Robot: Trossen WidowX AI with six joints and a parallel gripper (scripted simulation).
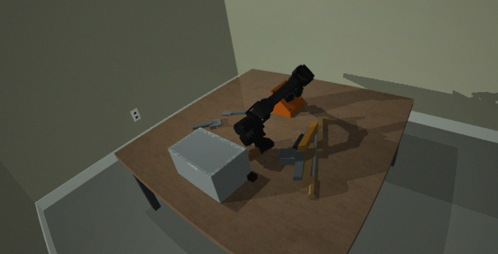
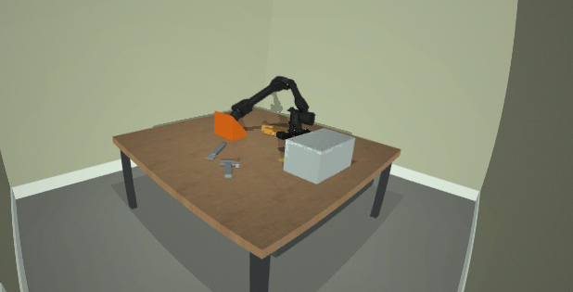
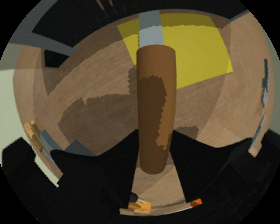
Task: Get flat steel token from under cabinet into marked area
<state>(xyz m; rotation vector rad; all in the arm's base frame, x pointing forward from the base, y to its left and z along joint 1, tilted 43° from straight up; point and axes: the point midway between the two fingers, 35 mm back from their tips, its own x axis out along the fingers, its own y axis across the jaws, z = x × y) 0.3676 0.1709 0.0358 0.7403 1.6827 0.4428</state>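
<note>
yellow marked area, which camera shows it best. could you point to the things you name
The wrist view: most of the yellow marked area (image 2: 281, 159) (image 3: 198, 52) shows there, though the brown-handled tool (image 3: 156, 110) crosses it. The exterior view shows only a sliver beside the cabinet (image 2: 301, 161); in the top view I cannot make it out.

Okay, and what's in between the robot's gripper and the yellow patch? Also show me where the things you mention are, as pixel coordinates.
A brown handle (image 1: 254, 153) (image 3: 156, 100) with a grey blade (image 3: 151, 33). The gripper (image 1: 263, 150) (image 3: 152, 132) grips the handle, and the blade reaches over the yellow patch (image 2: 281, 159) (image 3: 196, 52), in the wrist view.
</note>
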